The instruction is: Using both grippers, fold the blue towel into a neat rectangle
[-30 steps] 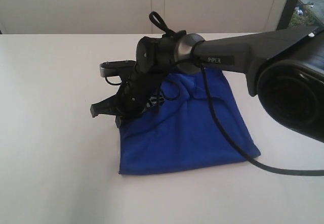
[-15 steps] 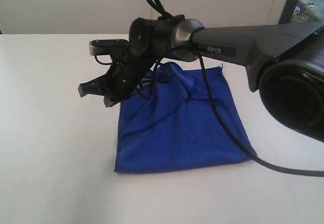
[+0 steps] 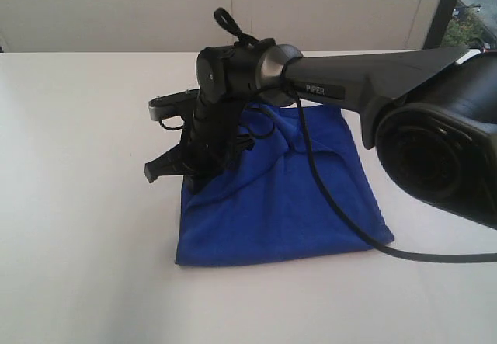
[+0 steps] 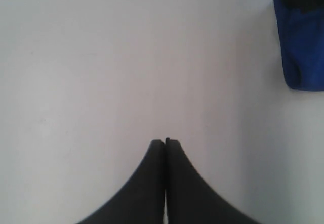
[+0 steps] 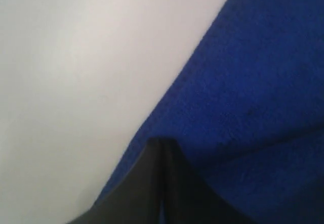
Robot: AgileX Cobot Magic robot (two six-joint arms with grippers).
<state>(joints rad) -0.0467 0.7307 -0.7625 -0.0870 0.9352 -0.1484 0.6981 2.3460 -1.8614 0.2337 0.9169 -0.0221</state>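
The blue towel (image 3: 287,204) lies on the white table (image 3: 78,227) just toward 5 o'clock of the middle of the exterior view. It is folded to a rough square, flat along its 6 o'clock edge and bunched into creases toward 11 o'clock. The right arm (image 3: 357,84) comes in from 3 o'clock and reaches across the towel, bending down at its 10 o'clock corner. A black cable (image 3: 334,204) trails from the arm over the cloth, leaves it at the 4 o'clock corner and runs off toward 3 o'clock. The right gripper (image 5: 162,144) has its jaws pressed fully together. In its own camera the tips sit against the blue cloth right where the towel's edge meets the bare table. Whether any cloth is caught between them cannot be told. The left gripper (image 4: 165,142) is also fully closed, with nothing in it. It hangs over bare table, with one corner of the towel lying well apart from its tips.
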